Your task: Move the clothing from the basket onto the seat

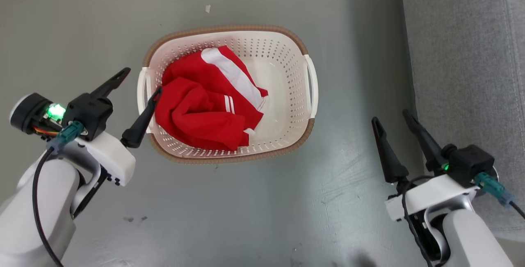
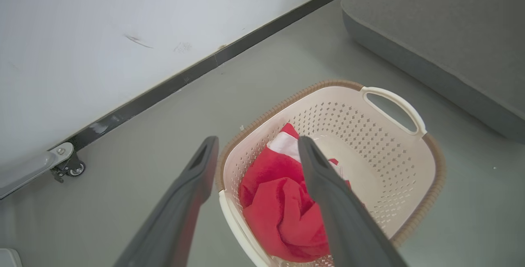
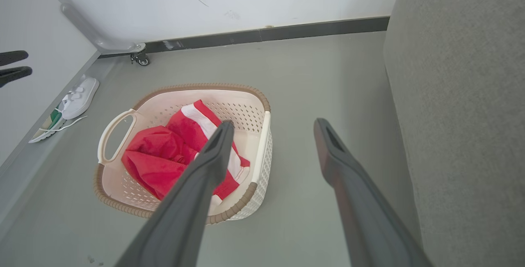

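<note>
1. At 9 o'clock of the basket, my left gripper (image 1: 143,80) hangs with its fingers spread wide and nothing between them. In my head view one finger reaches over the basket's near handle. The other hangs outside the rim, above the grey floor (image 1: 262,201).
2. The basket (image 1: 229,28) stands on the floor at 12 o'clock, straight ahead of me. It is cream, perforated and brown-rimmed, with a white handle at 9 and another at 3 o'clock.
3. The clothing (image 1: 197,111) lies inside the basket, heaped against its 9 o'clock side. It is red fabric, with a broad white band running from 12 toward 4 o'clock and thin double white stripes near the middle of the heap. The basket's pale bottom shows on the 3 o'clock side.
4. My right gripper (image 1: 389,115) hangs at 4 o'clock of the basket, well apart from it. Its fingers are parted and empty, above the floor and just beside the seat's front.
5. The seat (image 1: 463,53), in grey fabric, runs along the 3 o'clock edge of my head view.
6. From my right wrist, a white shoe (image 3: 80,96) lies on the floor at 10 o'clock of the basket, by the wall.
</note>
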Controlling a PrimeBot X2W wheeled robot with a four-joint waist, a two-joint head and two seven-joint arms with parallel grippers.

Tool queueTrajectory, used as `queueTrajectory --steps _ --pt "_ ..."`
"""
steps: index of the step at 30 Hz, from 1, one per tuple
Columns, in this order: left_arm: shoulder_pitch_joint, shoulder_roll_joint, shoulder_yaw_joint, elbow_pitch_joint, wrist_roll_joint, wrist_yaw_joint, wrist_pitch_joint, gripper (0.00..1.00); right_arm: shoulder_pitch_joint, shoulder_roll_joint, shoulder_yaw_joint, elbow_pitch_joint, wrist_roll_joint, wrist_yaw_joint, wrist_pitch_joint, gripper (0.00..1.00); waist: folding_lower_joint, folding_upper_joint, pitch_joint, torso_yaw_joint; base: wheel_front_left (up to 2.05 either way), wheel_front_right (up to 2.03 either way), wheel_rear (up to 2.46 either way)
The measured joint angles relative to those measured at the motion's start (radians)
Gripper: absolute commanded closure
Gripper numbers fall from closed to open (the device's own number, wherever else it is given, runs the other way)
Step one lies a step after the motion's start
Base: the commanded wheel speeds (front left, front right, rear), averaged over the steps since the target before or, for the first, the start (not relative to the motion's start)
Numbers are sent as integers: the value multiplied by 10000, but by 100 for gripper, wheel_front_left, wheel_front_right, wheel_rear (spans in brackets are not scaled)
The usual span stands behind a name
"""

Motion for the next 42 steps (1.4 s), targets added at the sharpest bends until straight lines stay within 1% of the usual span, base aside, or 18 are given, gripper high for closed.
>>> queueTrajectory --steps 5,8,12,14,16,18,19,21,26,30,37,42 --pt "-353 46 -21 180 247 0 364 0 -235 -2 23 -113 127 2 0 0 0 0 312 -120 0 0 0" --pt "-422 40 -314 355 324 0 713 0 -284 -2 77 -111 197 0 0 0 0 0 462 -214 0 0 0" --pt "-566 -128 -353 673 349 13 1216 0 -630 -6 301 -88 234 0 0 0 -1 0 599 -367 0 0 0" --pt "-640 -291 -326 853 337 138 1494 0 -640 -2 403 -77 261 2 0 0 0 0 642 -449 0 0 0" --pt "-699 -320 -391 955 384 198 1662 0 -639 -6 441 -33 284 2 0 0 -1 0 657 -489 0 0 0" --pt "-901 -353 -811 1147 821 201 2159 0 -637 -13 430 17 286 2 0 0 -1 0 679 -554 0 0 0" --pt "-901 -353 -811 1147 821 201 2159 0 -637 -13 430 17 286 2 0 0 -1 0 679 -554 0 0 0" --pt "-1004 -360 -1080 1279 1106 201 2474 0 -636 -13 460 35 290 2 0 0 -1 0 686 -581 0 0 0" --pt "-1195 -412 -1325 1584 1312 201 3072 0 -627 -12 617 84 376 2 0 0 -1 0 723 -665 0 0 0" --pt "-1333 -514 -1501 1699 1432 199 3390 0 -620 -12 652 104 527 2 0 0 -1 0 770 -737 0 0 0" --pt "-1664 -518 -1810 1802 1762 186 3825 0 -614 -12 732 104 637 2 0 0 -1 0 916 -893 0 0 0" --pt "-1807 -385 -2006 2010 2040 184 4157 0 -612 -12 917 86 775 2 0 0 -1 0 1076 -1017 0 0 0"
